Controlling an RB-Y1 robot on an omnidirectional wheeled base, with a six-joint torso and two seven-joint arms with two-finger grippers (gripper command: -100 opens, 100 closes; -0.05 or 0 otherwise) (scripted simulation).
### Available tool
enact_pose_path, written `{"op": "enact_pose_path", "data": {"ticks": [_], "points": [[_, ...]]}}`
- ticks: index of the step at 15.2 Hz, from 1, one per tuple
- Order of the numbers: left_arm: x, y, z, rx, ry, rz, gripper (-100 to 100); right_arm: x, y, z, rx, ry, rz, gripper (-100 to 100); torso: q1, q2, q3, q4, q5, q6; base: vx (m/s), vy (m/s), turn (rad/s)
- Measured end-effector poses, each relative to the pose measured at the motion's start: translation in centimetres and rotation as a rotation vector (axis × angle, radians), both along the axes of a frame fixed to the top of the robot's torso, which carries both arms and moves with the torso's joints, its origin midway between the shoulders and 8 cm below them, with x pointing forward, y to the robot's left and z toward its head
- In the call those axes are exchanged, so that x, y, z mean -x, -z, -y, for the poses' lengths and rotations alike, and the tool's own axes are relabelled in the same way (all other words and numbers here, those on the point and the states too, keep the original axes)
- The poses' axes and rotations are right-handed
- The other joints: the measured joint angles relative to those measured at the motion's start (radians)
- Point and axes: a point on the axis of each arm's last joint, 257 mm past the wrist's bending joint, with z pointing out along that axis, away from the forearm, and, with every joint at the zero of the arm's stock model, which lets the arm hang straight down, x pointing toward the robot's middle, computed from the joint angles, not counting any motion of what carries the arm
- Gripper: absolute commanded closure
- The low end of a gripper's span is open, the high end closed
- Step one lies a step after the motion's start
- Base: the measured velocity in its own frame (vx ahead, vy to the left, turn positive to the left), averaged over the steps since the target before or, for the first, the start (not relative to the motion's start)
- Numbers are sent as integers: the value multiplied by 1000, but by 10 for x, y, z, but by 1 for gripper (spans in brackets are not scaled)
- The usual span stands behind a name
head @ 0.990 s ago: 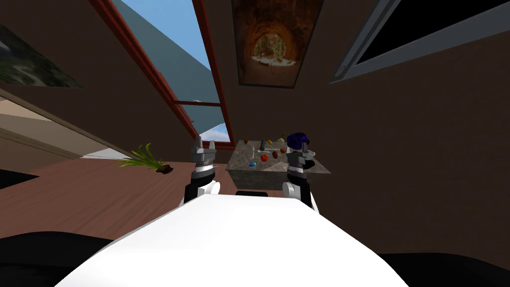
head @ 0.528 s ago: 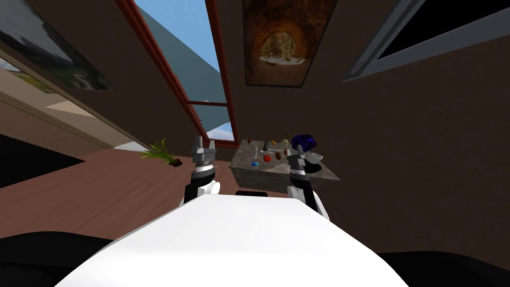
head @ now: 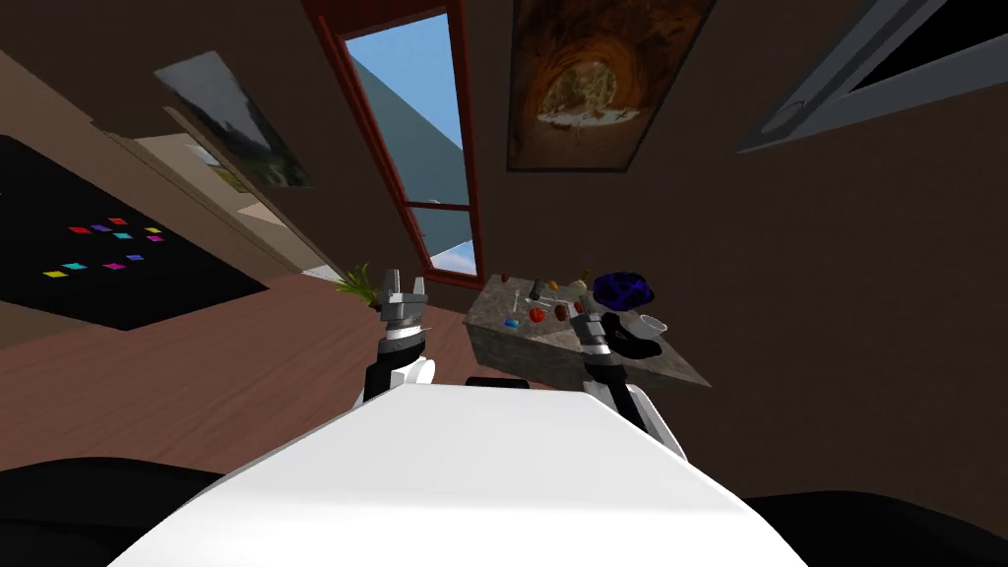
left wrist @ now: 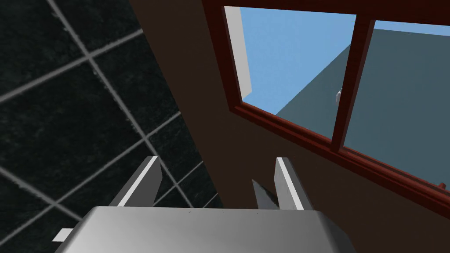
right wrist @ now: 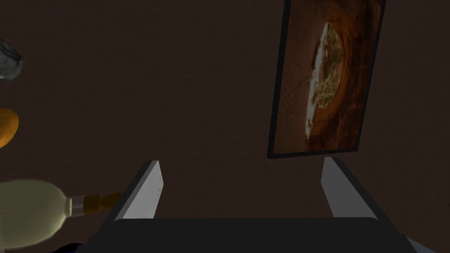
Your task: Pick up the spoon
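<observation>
The left gripper (head: 405, 283) is held open over open floor (head: 246, 364); the right gripper (head: 589, 313), likewise spread and empty, is seen at the cluttered table's (head: 502, 340) near edge.

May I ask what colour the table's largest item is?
The item is dark blue; head view.

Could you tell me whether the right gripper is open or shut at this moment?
Open. The right gripper has its two fingers standing wide apart in its wrist view, with nothing held between them.
</observation>
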Motion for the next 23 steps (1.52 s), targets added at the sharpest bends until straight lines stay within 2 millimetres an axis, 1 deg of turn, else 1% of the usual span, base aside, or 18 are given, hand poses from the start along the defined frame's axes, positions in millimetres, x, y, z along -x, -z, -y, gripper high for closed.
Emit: {"op": "enact_pose_path", "data": {"ticks": [3, 4, 5, 8, 10, 11, 13, 17, 20, 21, 23], "points": [[0, 0, 0, 0, 0, 0, 0, 5, 18, 4, 93, -8, -54, -100, 0, 0, 0, 0, 0, 0, -40, -36, 313], [0, 0, 0, 0, 0, 0, 0, 7, 24, 5, 122, -10, -71, -100, 0, 0, 0, 0, 0, 0, -29, -27, 89], [0, 0, 0, 0, 0, 0, 0, 8, 27, 5, 141, -12, -79, -100, 1, 0, 0, 0, 0, 0, -30, -19, 267], [0, 0, 0, 0, 0, 0, 0, 15, 45, 11, 227, -22, -133, -100, 1, 0, 0, 0, 0, -1, -38, -28, 347], [0, 0, 0, 0, 0, 0, 0, 18, 53, 13, 275, -28, -160, -100, 0, -1, 0, 0, 0, 0, -29, -33, 199], [0, 0, 0, 0, 0, 0, 0, 22, 60, 17, 302, -30, -181, -100, 0, -1, 0, 0, 0, 0, -36, -33, 323], [0, 0, 0, 0, 0, 0, 0, 25, 69, 17, 346, -38, -205, -100, 0, -1, -1, 0, 0, 0, -29, -24, 226], [0, 0, 0, 0, 0, 0, 0, 36, 92, 27, 445, -53, -273, -100, 1, -1, -1, 0, 0, 0, -35, -21, 272], [0, 0, 0, 0, 0, 0, 0, 42, 104, 33, 516, -68, -320, -100, 0, -1, -1, 0, 0, 0, -32, -27, 246], [0, 0, 0, 0, 0, 0, 0, 46, 110, 38, 540, -71, -341, -100, 0, -1, -1, 0, 0, 0, -28, -25, 151], [0, 0, 0, 0, 0, 0, 0, 54, 122, 43, 584, -82, -373, -100, 0, -1, -1, 0, 0, -1, -34, -25, 369]]}}
